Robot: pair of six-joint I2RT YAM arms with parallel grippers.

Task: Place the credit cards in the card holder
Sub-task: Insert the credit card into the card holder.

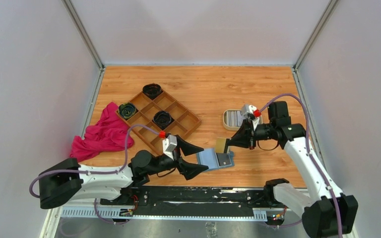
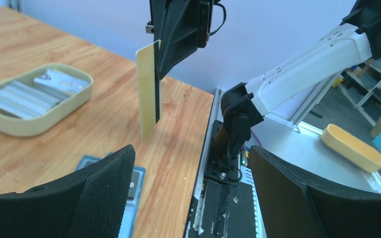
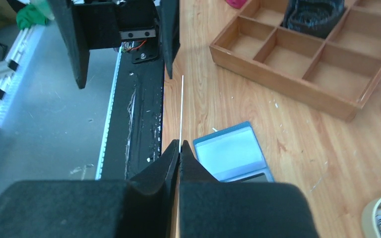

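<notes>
Left end effector (image 1: 205, 158): jaws wide apart, nothing held, at left edge of card holder (image 1: 218, 159).
Card holder: open, flat on tabletop (image 1: 258, 89), near front edge.
Right end effector (image 1: 229, 143): clamped on one credit card (image 1: 221, 145); card upright in air, just beyond card holder.
Other credit cards (image 1: 234, 118): in cream oval tray (image 1: 225, 122).

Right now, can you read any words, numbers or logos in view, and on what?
None can be read.
The card in the right gripper shows a cream face with a black stripe.
The cards in the cream tray are too blurred.
The card holder shows no lettering.
</notes>
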